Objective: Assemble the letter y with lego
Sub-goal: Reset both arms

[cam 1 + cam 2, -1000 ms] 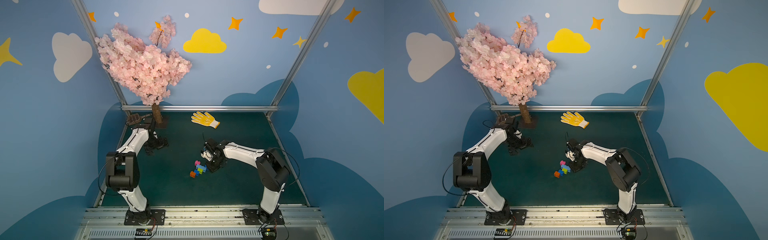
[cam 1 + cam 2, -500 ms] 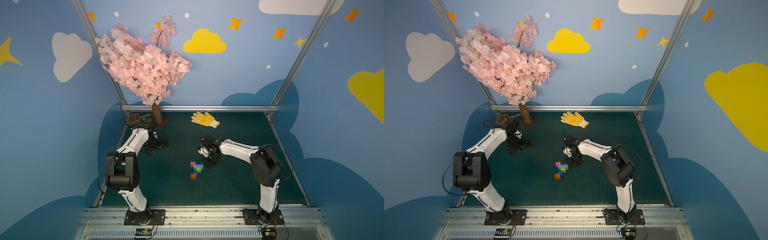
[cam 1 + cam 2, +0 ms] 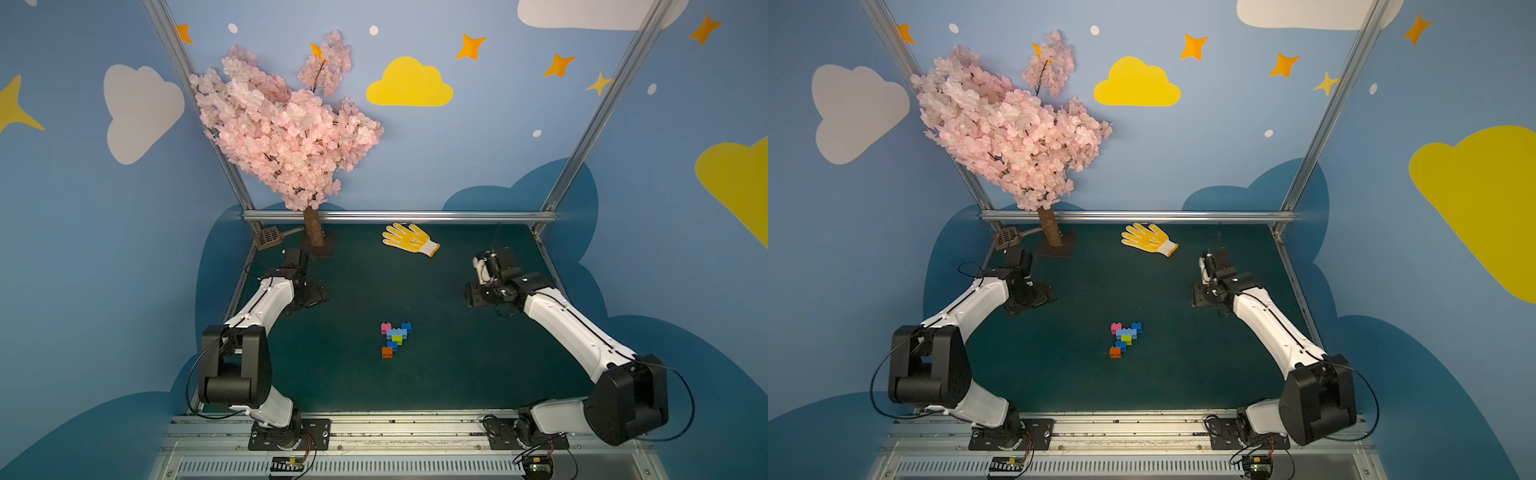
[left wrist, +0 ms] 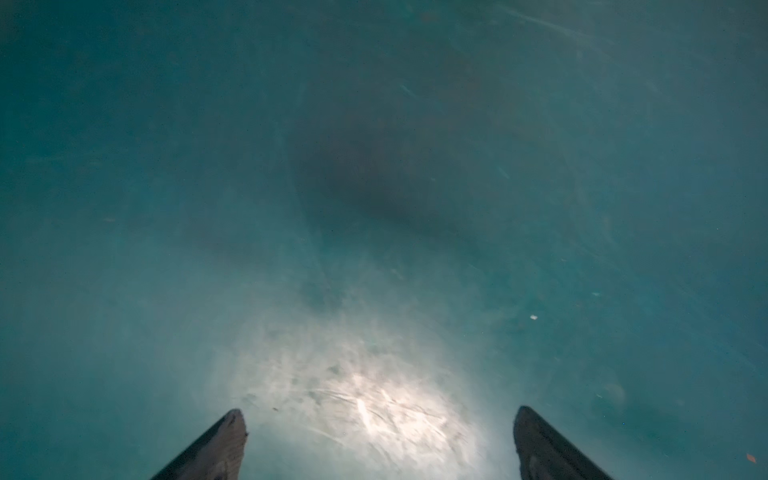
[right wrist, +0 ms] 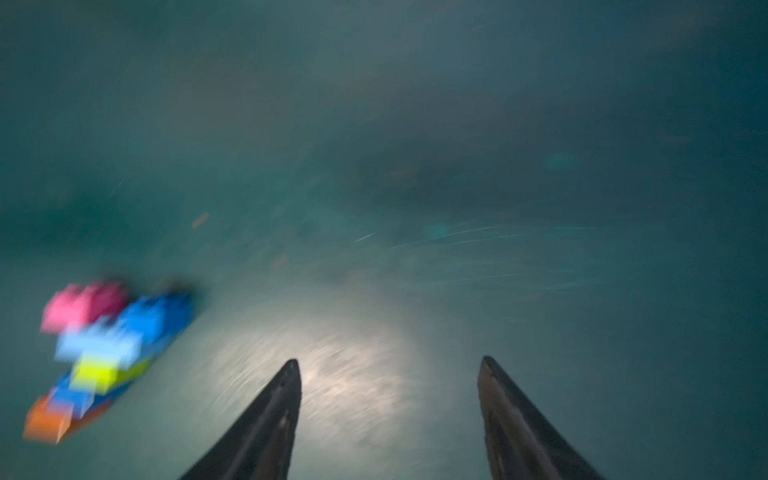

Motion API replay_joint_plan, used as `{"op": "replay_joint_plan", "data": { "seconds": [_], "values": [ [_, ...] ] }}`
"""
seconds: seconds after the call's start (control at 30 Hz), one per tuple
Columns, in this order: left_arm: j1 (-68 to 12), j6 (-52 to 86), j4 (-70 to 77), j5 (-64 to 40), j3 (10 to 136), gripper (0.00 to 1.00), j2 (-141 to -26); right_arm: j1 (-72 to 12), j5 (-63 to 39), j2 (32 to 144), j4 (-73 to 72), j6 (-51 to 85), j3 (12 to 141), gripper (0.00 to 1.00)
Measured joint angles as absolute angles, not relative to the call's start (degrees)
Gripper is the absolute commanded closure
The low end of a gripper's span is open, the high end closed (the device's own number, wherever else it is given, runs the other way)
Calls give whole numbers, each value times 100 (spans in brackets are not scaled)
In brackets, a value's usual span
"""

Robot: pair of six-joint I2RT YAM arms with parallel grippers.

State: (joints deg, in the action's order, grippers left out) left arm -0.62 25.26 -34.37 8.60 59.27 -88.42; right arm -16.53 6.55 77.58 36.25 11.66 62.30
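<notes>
The lego is joined into a flat letter y (image 3: pixel 394 338) (image 3: pixel 1124 338) lying on the dark green mat mid-table. Its arms are a pink brick (image 3: pixel 385 328) and a dark blue brick (image 3: pixel 407 327), above a light blue bar (image 3: pixel 395 333). The stem runs lime green, blue, then orange (image 3: pixel 387 352). The right wrist view shows the letter y (image 5: pixel 108 353) blurred, off to one side of the jaws. My right gripper (image 3: pixel 471 295) (image 5: pixel 388 359) is open and empty, well right of it. My left gripper (image 3: pixel 309 296) (image 4: pixel 378 411) is open over bare mat at the far left.
A yellow glove (image 3: pixel 409 239) lies near the back rail. A pink blossom tree (image 3: pixel 286 124) stands on a plate at the back left, with a brown scoop (image 3: pixel 268 237) beside it. Metal frame posts and a rail (image 3: pixel 399 215) bound the mat.
My right gripper has let go beside the letter y, opened, and swung away to the right and back. The letter y stays on the mat. The left arm has moved slightly.
</notes>
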Motion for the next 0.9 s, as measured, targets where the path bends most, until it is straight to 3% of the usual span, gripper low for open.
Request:
{"op": "replay_joint_plan", "data": {
  "seconds": [0.17,0.3,0.53,0.77,0.9],
  "values": [
    [-71,2504,-2462,1610,5334,0,-8908,-626,1092,7566,2720,1227,5524,21],
    [-80,2235,-1468,2189,5000,0,-8836,-572,1313,7491,1660,1050,4512,19],
    [-178,1667,1186,3212,3194,0,-8519,-576,1505,7529,93,915,3548,20],
    [-242,1166,3404,3398,2281,0,-8431,-574,1568,7411,-1579,631,2580,23],
    [-454,685,4797,3009,1640,0,-8267,-569,1549,7203,-2655,370,1999,23]
  ]
}}
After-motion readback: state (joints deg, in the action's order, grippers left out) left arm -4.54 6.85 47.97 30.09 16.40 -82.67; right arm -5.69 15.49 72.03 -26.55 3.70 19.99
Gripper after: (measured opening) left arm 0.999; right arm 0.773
